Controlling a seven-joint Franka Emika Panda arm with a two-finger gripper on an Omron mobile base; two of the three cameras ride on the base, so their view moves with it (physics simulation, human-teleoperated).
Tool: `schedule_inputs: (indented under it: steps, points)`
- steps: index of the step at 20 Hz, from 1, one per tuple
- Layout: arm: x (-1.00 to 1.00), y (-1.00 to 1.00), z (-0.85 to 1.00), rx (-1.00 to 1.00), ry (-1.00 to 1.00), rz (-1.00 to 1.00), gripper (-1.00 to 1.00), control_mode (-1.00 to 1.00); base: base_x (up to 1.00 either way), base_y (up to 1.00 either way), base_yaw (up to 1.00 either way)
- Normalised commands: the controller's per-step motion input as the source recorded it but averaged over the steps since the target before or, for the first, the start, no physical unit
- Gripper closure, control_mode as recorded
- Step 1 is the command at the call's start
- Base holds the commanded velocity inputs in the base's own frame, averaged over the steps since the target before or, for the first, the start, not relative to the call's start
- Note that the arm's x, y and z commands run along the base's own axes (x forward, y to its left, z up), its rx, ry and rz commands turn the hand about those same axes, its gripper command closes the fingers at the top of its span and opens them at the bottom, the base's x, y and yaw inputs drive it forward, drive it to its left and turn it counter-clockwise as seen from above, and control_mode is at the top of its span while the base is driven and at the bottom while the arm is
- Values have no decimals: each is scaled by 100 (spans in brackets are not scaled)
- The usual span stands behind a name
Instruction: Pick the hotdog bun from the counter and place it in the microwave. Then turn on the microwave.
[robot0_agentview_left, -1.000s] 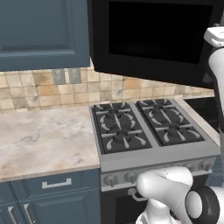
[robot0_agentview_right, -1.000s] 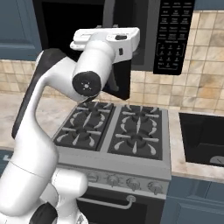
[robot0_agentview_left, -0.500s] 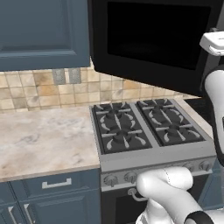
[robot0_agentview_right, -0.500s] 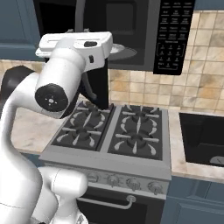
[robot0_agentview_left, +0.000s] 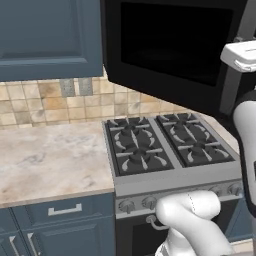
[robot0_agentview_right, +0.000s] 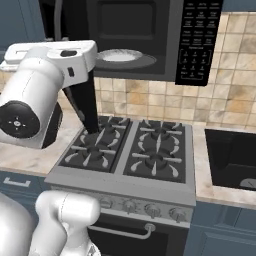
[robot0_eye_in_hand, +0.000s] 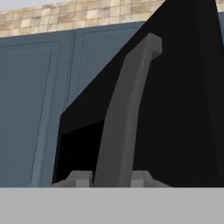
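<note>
The black microwave (robot0_agentview_right: 145, 30) hangs above the stove with its door (robot0_agentview_left: 170, 45) swung out to the left. Its cavity shows a white turntable plate (robot0_agentview_right: 120, 56), and the keypad (robot0_agentview_right: 197, 40) sits at the right. In the hand view the grey door handle (robot0_eye_in_hand: 127, 100) runs up between my two finger tips. My gripper (robot0_eye_in_hand: 110, 178) is shut on that handle, one tip pressed against each side. The marbled counter (robot0_agentview_left: 50, 155) lies left of the stove. The hotdog bun is out of view.
A black gas stove (robot0_agentview_left: 160, 145) with knobs along its front stands under the microwave. A dark sink (robot0_agentview_right: 232, 160) is set in the counter at the right. Blue upper cabinets (robot0_agentview_left: 50, 35) hang at the left above a tiled wall.
My arm and hand swung left, and the door's free edge went left with them. The jaws narrowed onto the handle.
</note>
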Motion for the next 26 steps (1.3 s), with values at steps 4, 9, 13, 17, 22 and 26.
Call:
schedule_inputs:
  steps: [4,9,13,17,22,26]
  points:
    - [-45,48,0,-1,1,5,100,-100,0,0,0]
    - [-35,58,0,-4,0,0,100,-100,0,0,0]
    - [-30,66,0,-5,0,0,100,-100,0,0,0]
    - [-21,63,0,-3,0,1,100,-100,0,0,0]
    - [-3,48,0,0,0,0,100,-100,0,0,0]
    - [0,43,0,0,3,0,100,-100,0,0,0]
